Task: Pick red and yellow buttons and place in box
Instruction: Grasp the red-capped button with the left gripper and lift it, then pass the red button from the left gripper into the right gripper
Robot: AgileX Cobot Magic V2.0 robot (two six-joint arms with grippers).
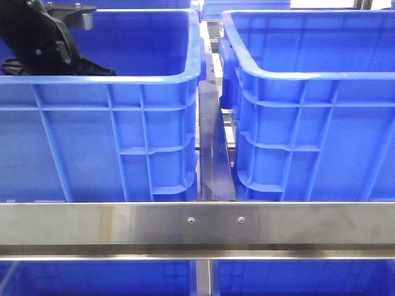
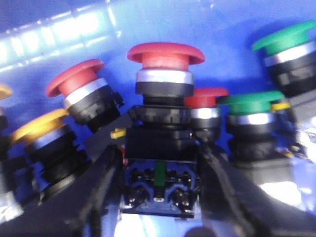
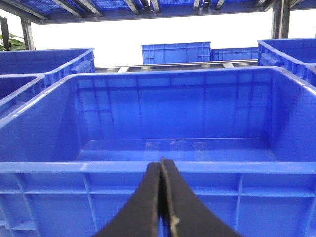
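Note:
Down inside the left blue crate, my left gripper straddles a red button. Its fingers press both sides of that button's black and blue base block. A yellow button stands close beside it, and more red buttons crowd around. In the front view only the left arm shows, reaching into that crate. My right gripper is shut on nothing, just outside the near rim of the box, whose floor is bare. The same box stands at the right in the front view.
Green buttons stand just beyond a red one on the held button's other side. A narrow gap with a dark rail separates the two crates. A steel bar runs across the front. More blue crates stand behind and beside the box.

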